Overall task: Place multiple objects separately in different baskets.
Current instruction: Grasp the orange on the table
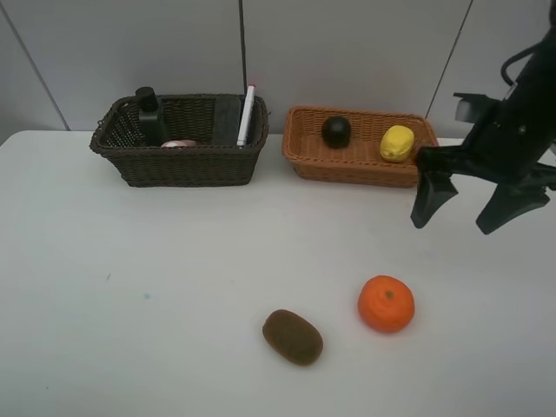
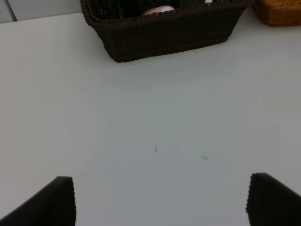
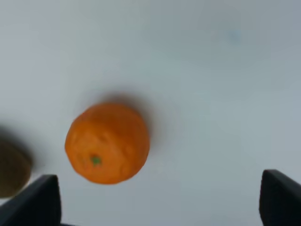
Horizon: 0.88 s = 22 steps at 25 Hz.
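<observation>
The dark brown basket (image 1: pixel 182 161) at the back left holds a dark green pump bottle (image 1: pixel 149 115), a black eraser block (image 1: pixel 227 119), a pink bottle (image 1: pixel 179 144) and a white marker (image 1: pixel 247 115). The lighter orange-tan basket (image 1: pixel 356 165) to its right holds a mangosteen (image 1: pixel 336 131) and a lemon (image 1: pixel 397 143). On the table lie an orange (image 1: pixel 386 303) (image 3: pixel 107 142) and a brown kiwi (image 1: pixel 293 336) (image 3: pixel 11 167). My right gripper (image 1: pixel 465 207) (image 3: pixel 160 200) hangs open above the table, up and to the right of the orange. My left gripper (image 2: pixel 162 200) is open over bare table, in front of the dark basket (image 2: pixel 164 35).
The white table (image 1: pixel 130 287) runs up to a pale panelled wall behind the baskets. The orange-tan basket's corner (image 2: pixel 280 12) shows in the left wrist view.
</observation>
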Each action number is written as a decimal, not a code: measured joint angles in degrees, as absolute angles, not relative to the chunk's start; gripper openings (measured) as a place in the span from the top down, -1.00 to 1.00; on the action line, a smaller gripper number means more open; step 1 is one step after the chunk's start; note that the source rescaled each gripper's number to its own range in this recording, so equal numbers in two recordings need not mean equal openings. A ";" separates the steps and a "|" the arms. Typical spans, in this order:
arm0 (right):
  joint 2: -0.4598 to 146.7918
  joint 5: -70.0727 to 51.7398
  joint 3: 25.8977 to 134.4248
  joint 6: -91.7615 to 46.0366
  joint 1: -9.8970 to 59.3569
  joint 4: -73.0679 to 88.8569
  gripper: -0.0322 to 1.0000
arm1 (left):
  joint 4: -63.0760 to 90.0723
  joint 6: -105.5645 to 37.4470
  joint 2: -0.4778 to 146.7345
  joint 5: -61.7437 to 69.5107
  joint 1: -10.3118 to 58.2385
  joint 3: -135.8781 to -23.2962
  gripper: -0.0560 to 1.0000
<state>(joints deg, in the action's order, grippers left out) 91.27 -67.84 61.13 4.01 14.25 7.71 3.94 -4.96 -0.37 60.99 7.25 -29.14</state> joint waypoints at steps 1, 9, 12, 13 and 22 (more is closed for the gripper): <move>90.65 -66.51 59.34 4.84 16.03 7.66 -1.00 | 3.94 -4.96 -0.37 60.99 7.25 -29.14 -0.88; 89.93 -48.67 47.52 9.82 27.78 6.73 -1.00 | 3.94 -4.96 -0.37 60.99 7.25 -29.14 -0.88; 89.93 -45.81 47.29 10.04 29.88 7.28 -1.00 | 3.94 -4.96 -0.37 60.99 7.25 -29.14 -0.88; 89.93 -45.37 47.29 10.15 30.24 7.28 -1.00 | 3.94 -4.96 -0.37 60.99 7.25 -29.14 -0.88; 95.81 -41.72 44.68 11.30 30.43 5.61 -1.00 | 4.05 -4.96 -0.37 60.99 7.25 -29.14 -0.88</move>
